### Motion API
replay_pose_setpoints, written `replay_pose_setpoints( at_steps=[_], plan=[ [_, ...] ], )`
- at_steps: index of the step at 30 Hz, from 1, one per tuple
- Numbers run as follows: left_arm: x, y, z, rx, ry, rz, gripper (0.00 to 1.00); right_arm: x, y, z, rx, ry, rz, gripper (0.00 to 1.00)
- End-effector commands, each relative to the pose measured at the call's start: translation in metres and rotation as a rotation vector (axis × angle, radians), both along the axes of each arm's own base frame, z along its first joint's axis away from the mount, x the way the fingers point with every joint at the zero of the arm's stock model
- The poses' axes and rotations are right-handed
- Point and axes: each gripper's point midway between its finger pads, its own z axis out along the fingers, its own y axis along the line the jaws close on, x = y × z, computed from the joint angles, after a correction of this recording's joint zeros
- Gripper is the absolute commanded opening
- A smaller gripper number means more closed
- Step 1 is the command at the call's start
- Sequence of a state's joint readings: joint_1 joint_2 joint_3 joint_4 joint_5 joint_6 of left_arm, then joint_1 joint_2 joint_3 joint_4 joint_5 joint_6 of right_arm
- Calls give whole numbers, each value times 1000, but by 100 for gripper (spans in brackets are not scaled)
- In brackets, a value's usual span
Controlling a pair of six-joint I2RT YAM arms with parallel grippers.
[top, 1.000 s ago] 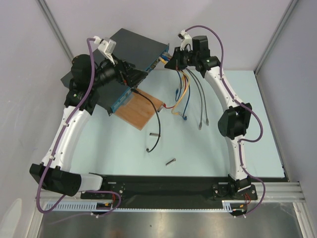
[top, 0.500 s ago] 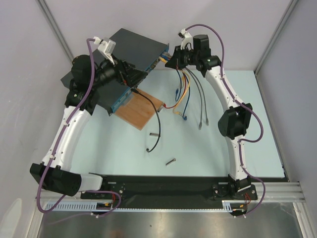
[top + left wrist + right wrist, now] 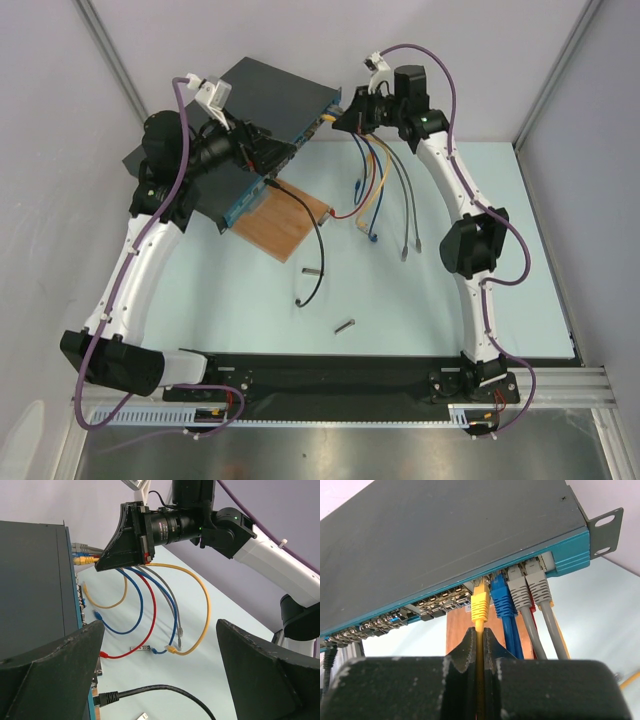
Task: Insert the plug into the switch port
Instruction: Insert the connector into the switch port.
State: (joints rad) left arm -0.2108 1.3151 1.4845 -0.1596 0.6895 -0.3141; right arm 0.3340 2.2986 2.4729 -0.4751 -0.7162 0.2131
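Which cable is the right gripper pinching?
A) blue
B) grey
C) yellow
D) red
C: the right wrist view shows the right gripper closed on the yellow cable just behind its plug, which sits at the port row of the switch.

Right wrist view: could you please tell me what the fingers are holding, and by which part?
The right gripper pinches the yellow cable just behind its plug, at the switch's port row.

Switch (image 3: pixel 275 100) at table's (image 3: pixel 420 300) far left; board (image 3: pixel 290 225) just before its port row. Left hand (image 3: pixel 268 158) above switch. Right hand (image 3: pixel 480 642) at switch's right end, plug (image 3: pixel 480 605) just beyond fingertips, at port row; neighbouring cables (image 3: pixel 517 592) plugged in to its right.
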Motion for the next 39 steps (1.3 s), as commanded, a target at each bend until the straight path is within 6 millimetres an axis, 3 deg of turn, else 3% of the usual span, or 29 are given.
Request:
replay_pose_setpoints(
  at_steps=[1,8,15,20,21,23,24,25,26,27,29,30,32,33,34,36,37,39],
  plan=[
    [-11,3,14,-18,-47,-16,100,-2,16,37,38,-153,27,0],
    [-11,4,16,-20,-54,-14,100,9,23,27,-76,-286,-8,0],
    [-10,6,13,-17,-47,-7,100,19,32,43,-35,-366,-28,0],
    [-8,9,11,-12,-40,3,100,8,35,59,10,-379,11,0],
    [-7,10,9,-8,-37,4,100,4,33,62,11,-380,22,12],
    [-8,12,7,5,-39,3,100,-12,26,68,18,-366,67,31],
    [-7,14,5,12,-41,5,100,-14,19,66,14,-358,70,49],
    [-7,14,3,19,-44,-1,100,-22,14,71,16,-361,82,57],
    [-10,13,2,30,-51,-15,100,-36,6,92,22,-393,86,63],
    [-11,13,3,39,-68,-21,100,-41,-2,78,1,-353,89,75],
    [-13,15,2,74,-106,-26,100,-55,-10,80,-35,-377,104,85],
    [-15,16,3,99,-138,-29,100,-73,-20,84,-56,-362,108,89],
    [-18,16,0,128,-158,-42,100,-93,-31,78,-100,-358,136,91],
    [-19,17,-3,147,-163,-48,100,-116,-40,81,-123,-336,147,91],
    [-22,17,-5,157,-168,-50,100,-127,-46,53,-162,-271,159,91],
    [-25,17,-14,177,-167,-64,100,-158,-59,40,-228,-279,186,88],
    [-28,17,-14,180,-172,-67,100,-170,-65,12,-267,-231,208,85],
    [-30,18,-18,183,-167,-64,100,-192,-70,-15,-350,-245,247,70]
  ],
)
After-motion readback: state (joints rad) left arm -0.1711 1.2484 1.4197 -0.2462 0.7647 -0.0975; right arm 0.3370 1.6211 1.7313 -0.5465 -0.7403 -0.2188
